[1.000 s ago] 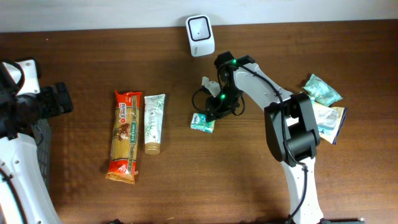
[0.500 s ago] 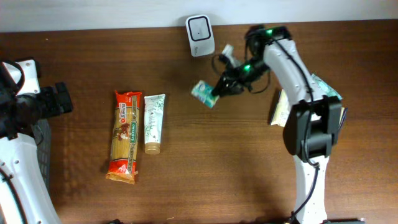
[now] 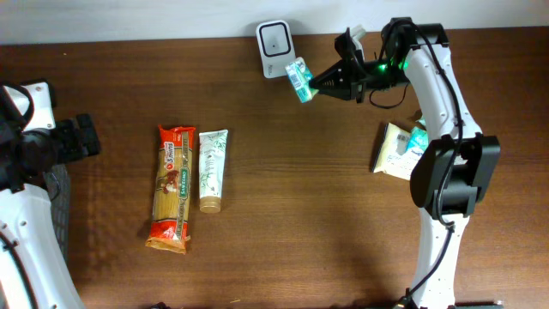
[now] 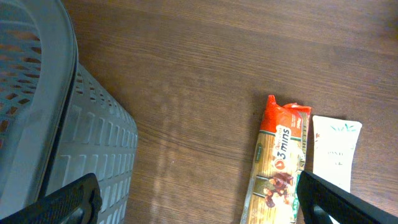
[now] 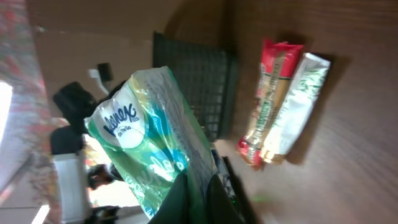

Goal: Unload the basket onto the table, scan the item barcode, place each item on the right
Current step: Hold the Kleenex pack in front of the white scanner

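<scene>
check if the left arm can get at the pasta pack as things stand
Probably yes. The left gripper is open, and the pasta pack lies flat on the table ahead of it with nothing between them. The basket sits off to one side.

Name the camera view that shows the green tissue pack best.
Right wrist: the tissue pack looms large, its logo visible, pinched in the right hand. Overhead shows it small, near the scanner. Left wrist misses it.
</scene>
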`<action>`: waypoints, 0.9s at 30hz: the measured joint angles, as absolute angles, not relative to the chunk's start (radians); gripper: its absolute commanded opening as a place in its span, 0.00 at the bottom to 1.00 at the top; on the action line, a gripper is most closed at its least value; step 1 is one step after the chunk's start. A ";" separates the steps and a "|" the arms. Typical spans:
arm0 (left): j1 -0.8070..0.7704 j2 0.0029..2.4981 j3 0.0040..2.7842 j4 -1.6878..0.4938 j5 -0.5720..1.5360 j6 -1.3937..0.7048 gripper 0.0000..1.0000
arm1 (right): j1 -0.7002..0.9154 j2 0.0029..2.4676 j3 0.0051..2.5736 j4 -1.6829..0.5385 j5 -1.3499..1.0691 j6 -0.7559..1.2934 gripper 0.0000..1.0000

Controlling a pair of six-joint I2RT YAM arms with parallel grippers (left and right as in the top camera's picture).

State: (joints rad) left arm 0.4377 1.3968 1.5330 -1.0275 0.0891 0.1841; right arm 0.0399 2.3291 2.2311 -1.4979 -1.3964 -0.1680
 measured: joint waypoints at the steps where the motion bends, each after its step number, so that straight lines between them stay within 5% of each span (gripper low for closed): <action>1: 0.438 1.397 1.533 -1.028 0.089 0.184 0.99 | 0.044 2.329 2.236 -1.484 -1.342 -0.168 0.04; 8: 0.438 1.397 1.533 -1.028 0.089 0.184 0.99 | 0.249 2.329 2.259 -1.437 -0.677 -0.110 0.04; 15: 0.438 1.397 1.533 -1.028 0.089 0.184 0.99 | 0.371 2.317 2.569 -1.222 -0.051 -0.068 0.04; 27: 0.438 1.397 1.533 -1.027 0.089 0.184 0.99 | 0.393 2.531 2.571 -0.589 0.274 -0.239 0.04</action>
